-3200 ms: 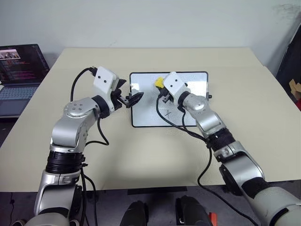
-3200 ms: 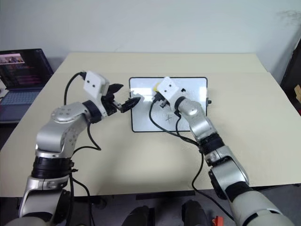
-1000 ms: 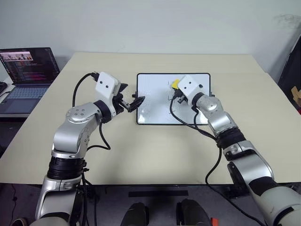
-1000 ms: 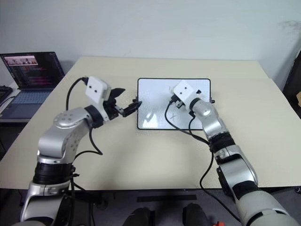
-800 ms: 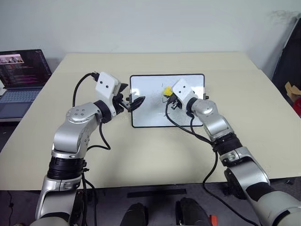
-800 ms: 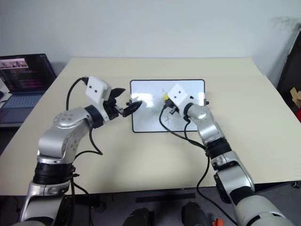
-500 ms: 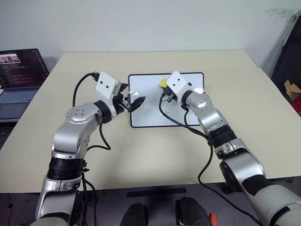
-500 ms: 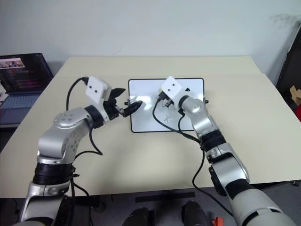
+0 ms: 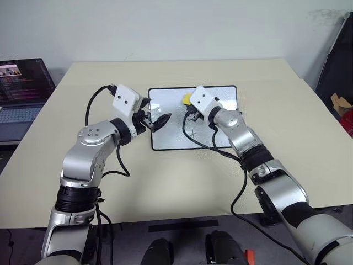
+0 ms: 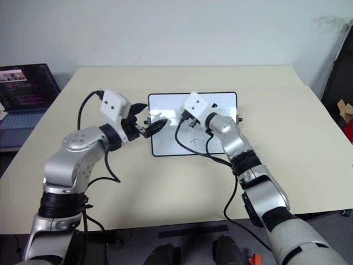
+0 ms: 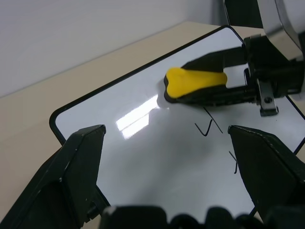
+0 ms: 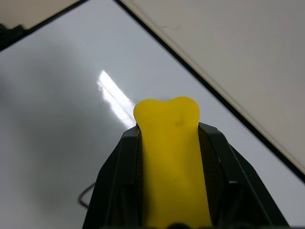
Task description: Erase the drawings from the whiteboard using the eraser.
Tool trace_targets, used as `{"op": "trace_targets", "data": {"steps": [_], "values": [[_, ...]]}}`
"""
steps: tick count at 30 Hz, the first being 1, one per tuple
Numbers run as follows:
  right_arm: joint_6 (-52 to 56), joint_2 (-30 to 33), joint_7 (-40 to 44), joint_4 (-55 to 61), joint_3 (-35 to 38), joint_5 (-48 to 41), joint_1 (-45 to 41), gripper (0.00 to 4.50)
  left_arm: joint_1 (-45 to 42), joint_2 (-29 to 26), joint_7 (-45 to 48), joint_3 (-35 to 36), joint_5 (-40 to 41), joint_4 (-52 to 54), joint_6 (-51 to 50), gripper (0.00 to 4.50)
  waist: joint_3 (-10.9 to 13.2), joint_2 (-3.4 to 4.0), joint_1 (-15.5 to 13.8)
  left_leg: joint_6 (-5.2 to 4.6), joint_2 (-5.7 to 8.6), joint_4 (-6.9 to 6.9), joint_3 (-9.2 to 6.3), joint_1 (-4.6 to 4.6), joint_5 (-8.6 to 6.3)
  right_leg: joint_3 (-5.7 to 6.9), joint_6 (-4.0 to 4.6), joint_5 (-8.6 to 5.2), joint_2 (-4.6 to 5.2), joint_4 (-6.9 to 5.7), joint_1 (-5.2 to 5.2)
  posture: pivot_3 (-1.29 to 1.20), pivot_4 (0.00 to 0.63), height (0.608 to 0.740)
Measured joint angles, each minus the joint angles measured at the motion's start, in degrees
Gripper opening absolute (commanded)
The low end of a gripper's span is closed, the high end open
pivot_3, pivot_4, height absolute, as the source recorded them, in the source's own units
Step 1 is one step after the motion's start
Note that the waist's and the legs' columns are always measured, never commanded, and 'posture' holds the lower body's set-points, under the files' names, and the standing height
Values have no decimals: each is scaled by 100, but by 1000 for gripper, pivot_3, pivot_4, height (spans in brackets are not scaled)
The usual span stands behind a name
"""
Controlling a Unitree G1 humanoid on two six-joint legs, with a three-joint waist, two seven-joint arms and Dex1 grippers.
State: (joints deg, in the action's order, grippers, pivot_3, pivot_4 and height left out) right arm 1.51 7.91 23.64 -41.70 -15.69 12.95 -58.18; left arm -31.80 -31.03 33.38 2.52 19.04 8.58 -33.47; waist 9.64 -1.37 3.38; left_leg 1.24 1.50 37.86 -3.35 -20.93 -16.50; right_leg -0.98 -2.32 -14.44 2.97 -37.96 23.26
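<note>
**Eraser held over the far part of the whiteboard, nose pointing away from the robot**

Nearest the robot, the left end effector (image 9: 155, 122) hangs at the left edge of the whiteboard (image 9: 171, 138), its two black fingers spread wide with nothing between them; in the left wrist view the fingers (image 11: 76, 162) stand far apart on either side of the board.

The whiteboard lies flat on the desk (image 9: 182, 182), its long axis running left to right across the robot's front. On its nearer half an "x" (image 10: 194, 140) is visible, and the left wrist view shows thin black strokes (image 11: 208, 128) close beneath the eraser; the rest of the drawings cannot be made out.

Farther out, the right end effector (image 9: 190, 107) is clamped tight on the eraser (image 9: 187, 98), gripping it along both long sides. The eraser's long axis follows the fingers, its rounded yellow nose (image 12: 167, 112) pointing away and to the left, toward the board's far edge. It sits over the far middle of the board; whether its underside touches the surface cannot be told.

A laptop (image 9: 22, 94) stands open to the far left.
</note>
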Motion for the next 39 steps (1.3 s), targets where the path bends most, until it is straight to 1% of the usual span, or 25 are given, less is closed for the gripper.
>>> {"op": "trace_targets", "data": {"steps": [5,8,11,13,15,20,27,31,33,34,39], "values": [[168,-10,112,266,0,-22,91,1228,24,0,0,0,2,9,1,4500,1,0,-13,0,1,1,-1,-4,0,2,0,0,2,2,1,0,150,740],[289,-5,96,453,119,-81,89,1228,30,0,-2,0,2,9,1,4500,11,1,-20,1,1,-1,-2,-14,-1,3,0,0,2,5,11,0,150,740],[347,-7,-23,602,293,-132,44,1228,31,0,-1,0,3,9,1,4500,13,1,-21,4,1,0,-2,-41,0,3,0,0,2,9,36,0,150,740],[388,-4,-104,634,351,-134,-37,1228,30,0,0,0,4,10,1,4500,12,1,-20,8,1,5,-1,-78,2,1,0,0,3,4,74,0,150,740],[397,-6,-164,641,364,-125,-82,1228,35,0,2,0,4,10,1,4500,12,1,-21,29,0,7,-1,-104,14,2,1,1,4,2,97,0,150,740],[398,1,-172,486,305,-59,-51,1228,34,0,1,0,5,10,1,4500,12,0,-21,28,0,3,6,-107,13,1,0,0,6,13,97,0,150,740],[398,43,-37,637,192,-54,233,1228,44,-1,4,1,11,10,0,4500,11,0,-28,8,2,10,5,-88,3,3,1,1,6,-7,83,0,150,740],[358,38,-105,716,293,-140,284,1228,69,-1,42,1,11,10,1,4500,12,0,-33,8,2,12,1,-89,3,5,2,3,5,-13,84,0,150,740],[412,43,-69,1111,530,-422,421,1228,103,-26,92,13,10,10,2,4500,12,0,-42,11,2,11,2,-95,4,5,2,2,6,-9,89,0,150,740],[513,65,45,1489,650,-616,557,1228,134,-31,106,19,11,10,9,4500,12,0,-48,22,1,10,1,-99,11,5,1,2,6,-1,89,0,150,740],[1516,396,784,3365,945,-1514,1591,1228,396,-85,130,120,13,17,24,4500,12,0,-85,23,-2,4,1,-115,8,6,-2,0,8,23,92,0,150,740]]}}
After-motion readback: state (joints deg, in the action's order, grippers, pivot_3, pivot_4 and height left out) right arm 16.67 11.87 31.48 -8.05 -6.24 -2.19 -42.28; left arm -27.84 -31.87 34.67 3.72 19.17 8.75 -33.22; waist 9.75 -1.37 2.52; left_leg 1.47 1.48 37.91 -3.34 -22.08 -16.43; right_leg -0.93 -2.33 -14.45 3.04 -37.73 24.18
